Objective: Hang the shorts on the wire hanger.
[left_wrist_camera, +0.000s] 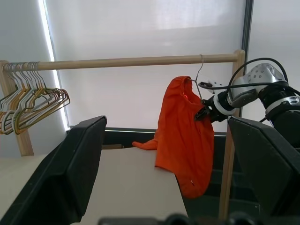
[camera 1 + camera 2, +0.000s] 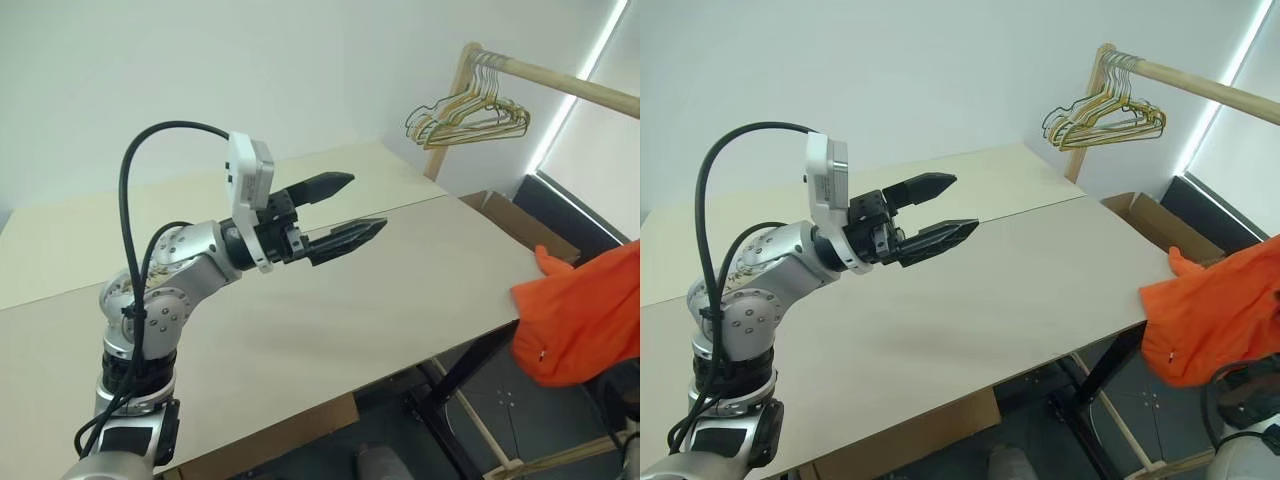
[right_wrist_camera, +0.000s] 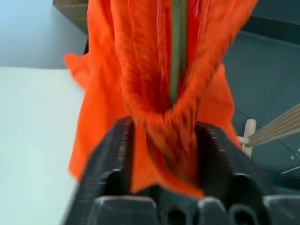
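Fingers [image 3: 115, 154] of right gripper [image 3: 164, 159]: parted, orange shorts [image 1: 183, 136] bunched between them, frame centre; wire hanger [image 3: 176, 51] runs vertically just above. Left gripper [image 2: 342, 212]: wide open, empty, farther off.

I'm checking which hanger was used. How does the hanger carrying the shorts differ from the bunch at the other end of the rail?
The wire hanger hangs alone at one end of the wooden rail; the bunch of hangers crowds together at the other end. The wire hanger carries the orange shorts, which hide most of it; the bunch is bare. The single one looks grey; the bunch is gold and green. Both hook over the same rail.
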Available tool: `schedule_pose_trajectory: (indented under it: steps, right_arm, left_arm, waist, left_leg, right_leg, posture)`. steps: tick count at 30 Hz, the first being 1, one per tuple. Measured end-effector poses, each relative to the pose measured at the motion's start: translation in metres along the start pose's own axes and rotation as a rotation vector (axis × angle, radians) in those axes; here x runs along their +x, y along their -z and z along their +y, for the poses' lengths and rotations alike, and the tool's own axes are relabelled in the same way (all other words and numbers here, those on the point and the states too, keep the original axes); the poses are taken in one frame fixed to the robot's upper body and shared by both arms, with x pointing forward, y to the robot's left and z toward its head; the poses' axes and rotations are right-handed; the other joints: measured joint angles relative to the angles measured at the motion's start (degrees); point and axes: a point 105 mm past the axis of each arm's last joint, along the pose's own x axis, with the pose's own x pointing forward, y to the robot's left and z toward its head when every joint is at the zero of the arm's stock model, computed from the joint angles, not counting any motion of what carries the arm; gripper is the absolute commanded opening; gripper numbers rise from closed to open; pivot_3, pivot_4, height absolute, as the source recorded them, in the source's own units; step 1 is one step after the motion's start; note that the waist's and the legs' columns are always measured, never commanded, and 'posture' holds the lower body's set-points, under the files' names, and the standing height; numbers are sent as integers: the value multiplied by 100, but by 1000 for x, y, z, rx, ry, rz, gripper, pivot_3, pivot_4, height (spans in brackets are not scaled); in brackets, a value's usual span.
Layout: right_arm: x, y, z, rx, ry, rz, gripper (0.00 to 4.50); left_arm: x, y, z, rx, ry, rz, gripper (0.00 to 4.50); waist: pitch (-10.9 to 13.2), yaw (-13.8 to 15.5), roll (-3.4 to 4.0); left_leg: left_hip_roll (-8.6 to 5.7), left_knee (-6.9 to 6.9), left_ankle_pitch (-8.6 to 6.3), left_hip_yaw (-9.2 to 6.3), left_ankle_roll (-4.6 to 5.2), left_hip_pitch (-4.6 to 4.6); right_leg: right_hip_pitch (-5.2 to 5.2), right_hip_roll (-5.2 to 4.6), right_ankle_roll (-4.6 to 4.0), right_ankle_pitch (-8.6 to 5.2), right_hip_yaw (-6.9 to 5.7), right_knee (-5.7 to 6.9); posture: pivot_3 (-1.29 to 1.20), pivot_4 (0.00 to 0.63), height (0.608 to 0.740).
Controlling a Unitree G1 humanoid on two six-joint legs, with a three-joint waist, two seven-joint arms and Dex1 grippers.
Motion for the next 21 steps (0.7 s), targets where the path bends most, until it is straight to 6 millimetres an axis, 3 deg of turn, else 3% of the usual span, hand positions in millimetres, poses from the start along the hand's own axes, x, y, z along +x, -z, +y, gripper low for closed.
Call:
schedule_pose_trajectory:
  steps: [4,12,16,21]
  right_arm:
    - [-9,-11,3,-30,5,-65,4485]
    - [-21,-16,7,-151,102,-242,4485]
    - [-39,-31,9,-277,227,-489,4485]
    - [-77,-47,34,-405,273,-852,4485]
  left_arm:
    - [-1,0,1,4,-6,6,4500]
    - [-3,-1,6,10,-21,6,4500]
    - [-4,-1,7,11,-21,5,4500]
    - [-5,-1,10,16,-26,13,4500]
  waist:
    - [3,14,11]
    - [-1,50,19]
    - [0,91,25]
    - [2,121,25]
  left_leg:
    - [0,-3,2,-1,-4,2]
    - [0,-2,10,2,-18,1]
    - [0,-2,17,4,-30,0]
    - [-1,-3,24,7,-43,0]
  right_leg:
    - [-1,1,2,-1,-2,3]
    - [-5,1,8,-1,2,6]
    - [-8,1,13,-4,2,8]
    - [-10,1,19,-7,4,8]
  posture:
    - [-252,0,740]
    - [-253,0,740]
    - [-254,0,740]
    - [-237,0,740]
